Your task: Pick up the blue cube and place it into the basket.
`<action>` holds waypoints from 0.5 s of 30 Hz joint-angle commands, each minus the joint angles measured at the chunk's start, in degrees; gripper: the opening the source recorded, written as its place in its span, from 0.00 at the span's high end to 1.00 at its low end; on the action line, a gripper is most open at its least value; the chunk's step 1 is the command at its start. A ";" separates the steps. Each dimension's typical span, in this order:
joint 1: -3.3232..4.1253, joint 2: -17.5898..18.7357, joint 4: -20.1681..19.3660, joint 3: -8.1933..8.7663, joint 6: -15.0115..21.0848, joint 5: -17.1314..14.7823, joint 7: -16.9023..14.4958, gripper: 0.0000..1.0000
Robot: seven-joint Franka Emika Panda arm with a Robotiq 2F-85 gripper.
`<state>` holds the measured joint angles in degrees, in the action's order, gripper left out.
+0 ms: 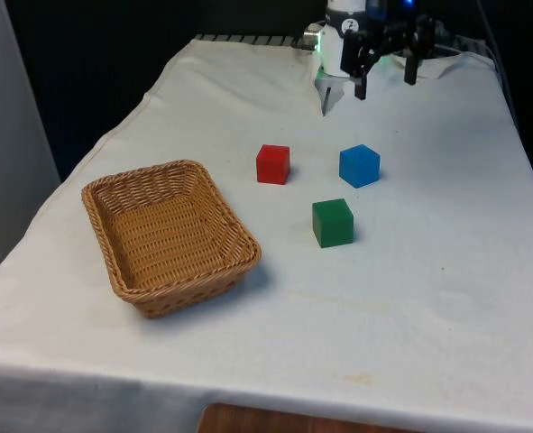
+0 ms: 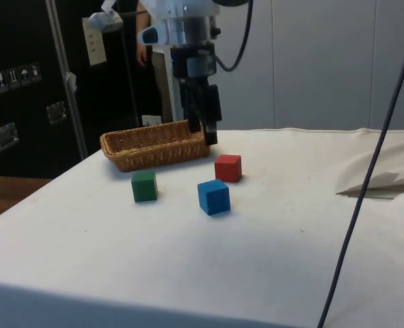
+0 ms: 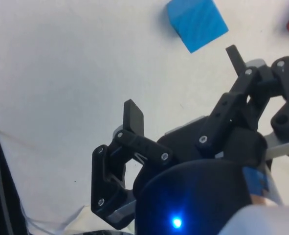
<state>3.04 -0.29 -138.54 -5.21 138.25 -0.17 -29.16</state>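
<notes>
Blue cube [image 1: 359,165] smooth, on white cloth [image 1: 428,271]; oblong woven wicker basket [image 1: 169,236] apart; end effector [image 1: 385,79] spread wide, empty.

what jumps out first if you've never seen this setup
Three bright cubes stand close together, apart, mid-table on the white cloth: the blue cube, a red cube and a green cube. The empty wicker basket stands at the front view's left. The gripper hangs open above the table's far end.
</notes>
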 commanded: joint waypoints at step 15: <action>-0.17 3.95 -2.92 1.32 8.65 -0.92 -3.84 0.00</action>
<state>2.86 3.09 -141.58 -3.84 145.99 -0.69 -32.37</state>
